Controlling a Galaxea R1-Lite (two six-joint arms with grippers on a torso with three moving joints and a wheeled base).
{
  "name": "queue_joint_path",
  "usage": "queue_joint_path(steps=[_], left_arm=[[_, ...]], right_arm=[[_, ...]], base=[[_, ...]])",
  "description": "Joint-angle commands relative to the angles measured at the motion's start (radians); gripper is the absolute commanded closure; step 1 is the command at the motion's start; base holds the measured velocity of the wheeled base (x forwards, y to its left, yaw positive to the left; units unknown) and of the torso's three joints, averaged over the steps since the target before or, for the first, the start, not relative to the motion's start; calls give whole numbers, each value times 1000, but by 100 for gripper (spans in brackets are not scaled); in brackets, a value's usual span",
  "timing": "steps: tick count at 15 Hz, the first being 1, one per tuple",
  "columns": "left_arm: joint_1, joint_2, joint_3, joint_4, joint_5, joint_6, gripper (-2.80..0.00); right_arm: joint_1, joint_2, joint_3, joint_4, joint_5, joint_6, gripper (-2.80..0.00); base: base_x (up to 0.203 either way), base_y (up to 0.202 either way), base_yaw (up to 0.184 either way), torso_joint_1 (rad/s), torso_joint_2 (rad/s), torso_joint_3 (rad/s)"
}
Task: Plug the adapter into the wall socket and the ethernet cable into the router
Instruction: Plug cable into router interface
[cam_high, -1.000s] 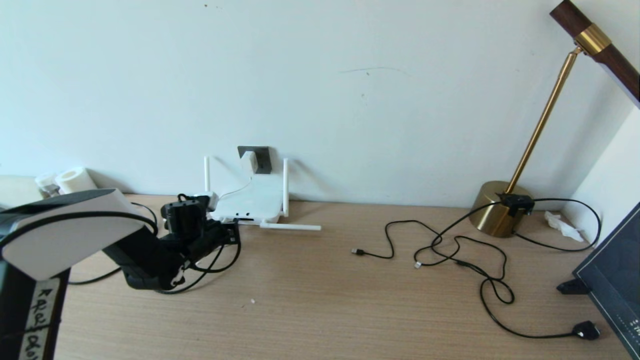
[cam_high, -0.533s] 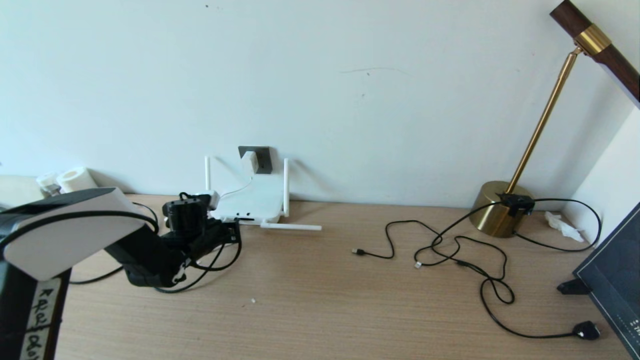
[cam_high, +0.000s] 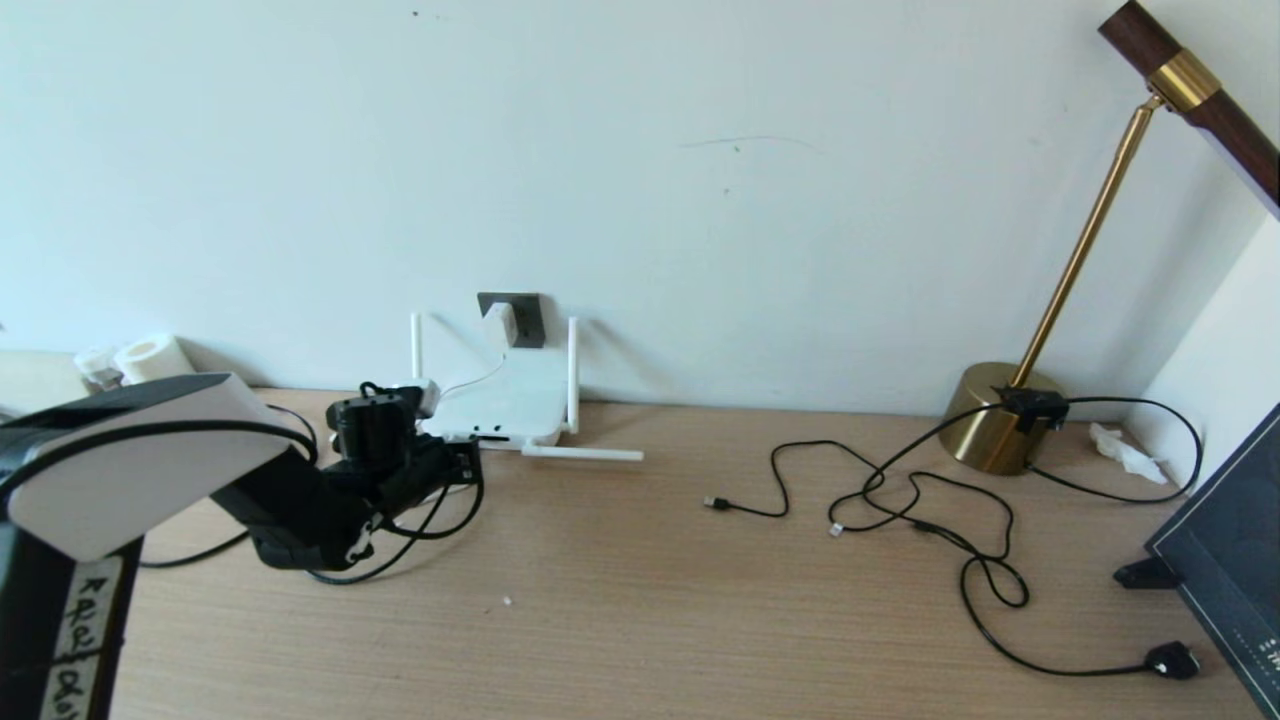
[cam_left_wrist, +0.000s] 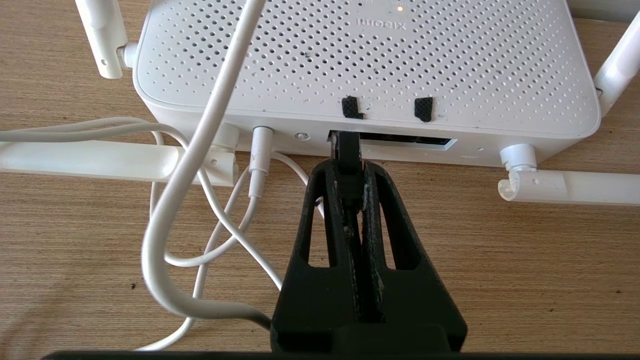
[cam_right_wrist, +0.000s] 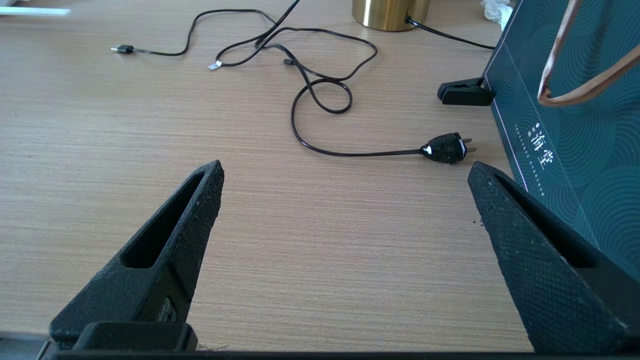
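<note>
Jaws of the left gripper (cam_left_wrist: 348, 172) pinch the ethernet cable (cam_left_wrist: 346, 150) plug at the router (cam_high: 500, 405) port, far left on the surface (cam_high: 650, 600). Adapter (cam_high: 497, 322) sits in the socket (cam_high: 524, 318). Right gripper (cam_right_wrist: 345, 185) hangs spread near the right.

A home or office desk corner: a light wood-grain desktop (cam_high: 640, 600) meets a plain pale wall (cam_high: 640, 150). A brass desk lamp (cam_high: 1000, 415), a white router (cam_high: 505, 405) below a wall socket (cam_high: 522, 318), loose black charging cords (cam_high: 900, 500) and a dark gift bag (cam_right_wrist: 575, 125) suggest it.
</note>
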Motion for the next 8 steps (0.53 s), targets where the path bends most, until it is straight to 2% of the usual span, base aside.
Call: queue_joint_path(steps=[1,8], left_arm=[[0,3,-3,-7,0,-1,0],[3,9,-14,14,0,7,0]], right_arm=[[0,0,0,1,0,0,-280],[0,0,0,1,0,0,-280]], base=[[0,0,0,0,0,0],[0,0,0,0,0,0]])
